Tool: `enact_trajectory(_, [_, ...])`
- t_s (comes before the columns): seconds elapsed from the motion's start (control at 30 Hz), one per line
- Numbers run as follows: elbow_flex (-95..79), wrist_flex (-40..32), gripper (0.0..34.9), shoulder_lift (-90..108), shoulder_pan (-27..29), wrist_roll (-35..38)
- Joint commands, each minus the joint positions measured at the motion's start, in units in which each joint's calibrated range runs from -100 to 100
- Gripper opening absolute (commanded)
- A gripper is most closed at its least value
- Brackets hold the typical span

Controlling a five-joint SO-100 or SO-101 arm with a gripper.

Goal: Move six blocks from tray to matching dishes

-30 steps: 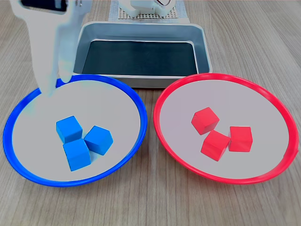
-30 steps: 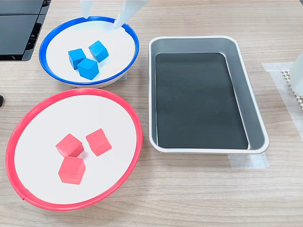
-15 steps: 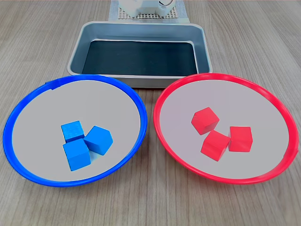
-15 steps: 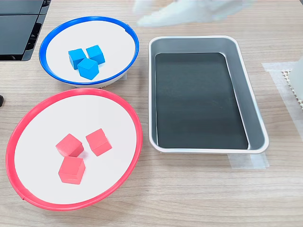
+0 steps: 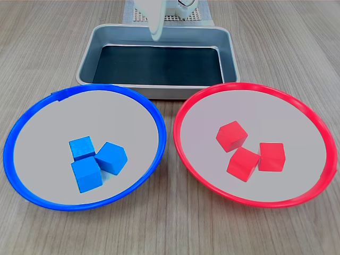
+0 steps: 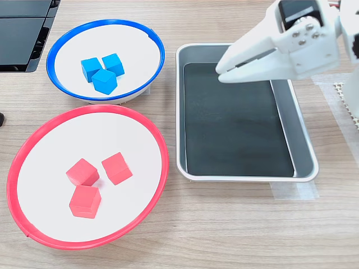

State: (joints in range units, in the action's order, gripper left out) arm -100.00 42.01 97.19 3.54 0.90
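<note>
The wooden surface point(image 6: 235, 235) holds everything. The red-rimmed dish point(image 6: 33, 235) and the blue-rimmed dish point(image 6: 55, 47) sit side by side, and the silver tray point(image 6: 303, 151) sits just beside them both. In the second exterior view the white robot arm point(image 6: 314, 39) reaches over the tray. Its gripper point(image 6: 221, 70) hangs above the tray's black bottom, its jaws almost together, with nothing in it. Three red blocks point(image 5: 245, 151) lie close together in the red-rimmed dish. Three blue blocks point(image 5: 95, 162) sit bunched up, touching, in the blue-rimmed dish. No blocks are in the tray.
</note>
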Motion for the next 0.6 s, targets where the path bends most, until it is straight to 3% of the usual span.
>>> enact_trajectory(0.0, [0.0, 3.8, 0.0, 1.9, -0.2, -0.4])
enact_trajectory(0.57, [0.0, 5.3, 0.3, 1.9, 0.2, -0.7])
